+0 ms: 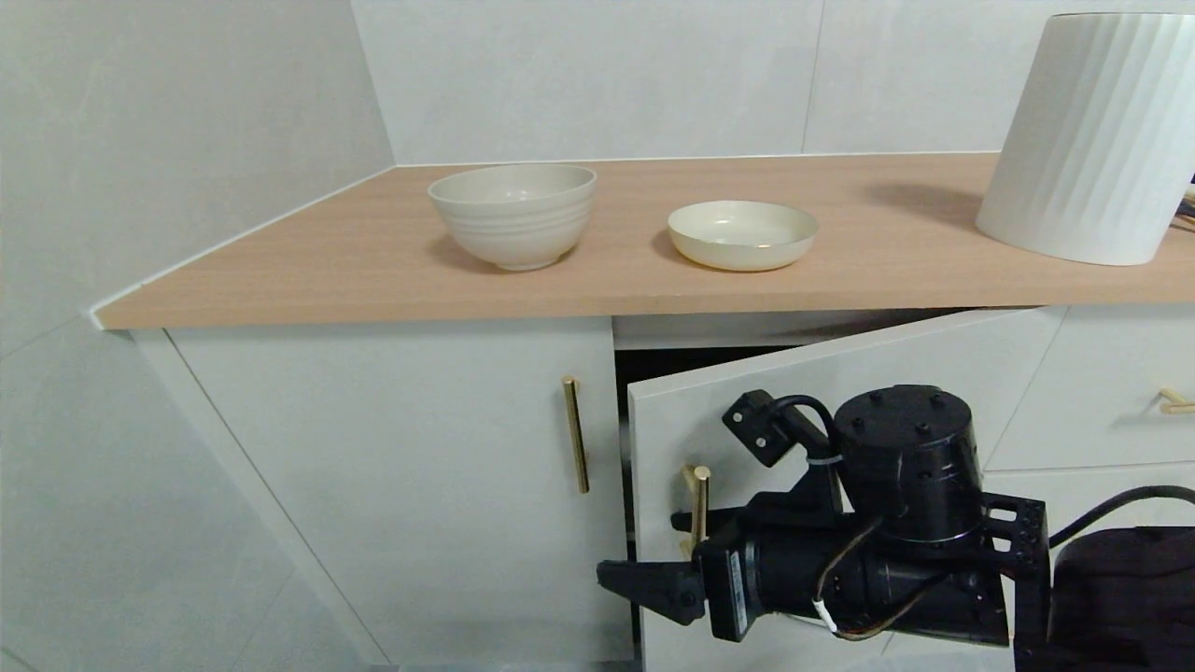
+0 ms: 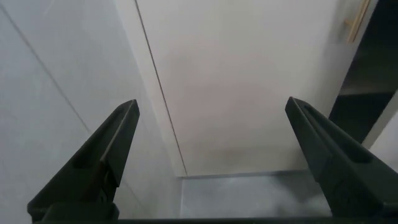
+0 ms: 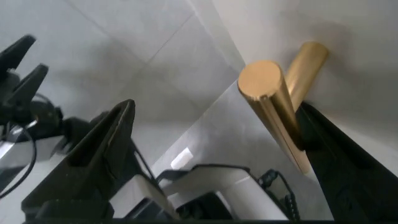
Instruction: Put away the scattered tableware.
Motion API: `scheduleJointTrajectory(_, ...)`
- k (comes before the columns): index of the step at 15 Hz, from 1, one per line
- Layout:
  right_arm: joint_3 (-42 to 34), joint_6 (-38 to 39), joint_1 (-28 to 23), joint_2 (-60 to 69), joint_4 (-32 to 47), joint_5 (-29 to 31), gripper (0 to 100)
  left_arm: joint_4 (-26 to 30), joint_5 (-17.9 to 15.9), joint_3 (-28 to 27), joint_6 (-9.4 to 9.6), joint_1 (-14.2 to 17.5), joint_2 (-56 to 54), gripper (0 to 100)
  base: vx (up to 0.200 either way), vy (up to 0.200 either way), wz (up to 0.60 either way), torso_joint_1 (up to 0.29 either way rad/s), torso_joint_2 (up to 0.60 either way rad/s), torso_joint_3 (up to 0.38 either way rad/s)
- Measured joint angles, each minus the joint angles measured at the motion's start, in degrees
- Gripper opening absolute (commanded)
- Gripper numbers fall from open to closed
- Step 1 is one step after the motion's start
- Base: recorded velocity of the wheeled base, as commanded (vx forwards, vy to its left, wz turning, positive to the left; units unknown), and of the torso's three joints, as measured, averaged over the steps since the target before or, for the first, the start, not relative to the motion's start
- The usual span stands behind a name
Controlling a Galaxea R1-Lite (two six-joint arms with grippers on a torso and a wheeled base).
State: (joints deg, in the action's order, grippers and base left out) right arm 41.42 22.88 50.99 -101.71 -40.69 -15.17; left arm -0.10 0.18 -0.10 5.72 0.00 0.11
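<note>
With right jaws open around the gold door handle (image 1: 699, 495) at 5 o'clock, pull slowly, swinging the cabinet door (image 1: 840, 369) wider without slipping.

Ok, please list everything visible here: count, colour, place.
bowl: one, beige, counter, left
dish: one, cream, counter, right of the bowl
ribbed container: one, white, counter, far right
counter: one, light wood, over the doors
shut door: one, white, under the counter, left
open door: one, white, ajar, right of it
handles: three, gold, one per door, one on the drawer far right
left gripper: one, black, open, low before the shut door
right gripper: one, black, open around the open door's handle
</note>
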Motion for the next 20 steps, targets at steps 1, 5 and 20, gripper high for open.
scheduleJointTrajectory(1, -0.27, -0.02, -0.04, 0.52, 0.05, -0.24, 100, 0.12, -2.39, -0.63, 0.05, -0.11, 0.44, 100, 0.000, 0.000, 0.00, 0.000, 0.00, 0.000)
scheduleJointTrajectory(5, -0.63, -0.13, -0.12, 1.07, -0.26, -0.71, 100, 1.40, -8.98, -9.50, -1.16, -0.30, 11.37, 100, 0.000, 0.000, 0.00, 0.000, 0.00, 0.000)
scheduleJointTrajectory(20, -4.22, -1.56, 3.00, 5.81, 0.16, -1.34, 100, -25.84, -16.03, -33.00, -9.24, -26.23, 76.57, 0, 0.000, 0.000, 0.00, 0.000, 0.00, 0.000)
